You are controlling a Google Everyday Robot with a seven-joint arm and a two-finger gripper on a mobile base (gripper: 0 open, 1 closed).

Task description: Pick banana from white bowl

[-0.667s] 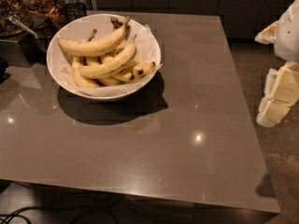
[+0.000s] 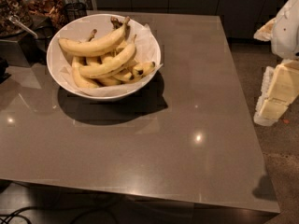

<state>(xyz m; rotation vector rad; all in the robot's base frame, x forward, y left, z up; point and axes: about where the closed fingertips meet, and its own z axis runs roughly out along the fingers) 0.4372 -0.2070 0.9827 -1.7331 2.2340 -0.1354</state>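
The white bowl (image 2: pixel 63 73), wide and round with a crinkled white paper lining, stands at the table's back left. Several yellow bananas (image 2: pixel 100 62) lie piled in it, the top one (image 2: pixel 96 45) curving across the others with its stem toward the back. My gripper (image 2: pixel 276 93), cream and white, hangs at the right edge of the view, beyond the table's right side and far from the bowl. It holds nothing that I can see.
The bowl sits on a grey-brown glossy table (image 2: pixel 154 143). Dark containers of brown snacks (image 2: pixel 44 6) stand behind the bowl at the back left, one with a spoon (image 2: pixel 23 26). Dark cabinets line the back wall. Floor lies to the right.
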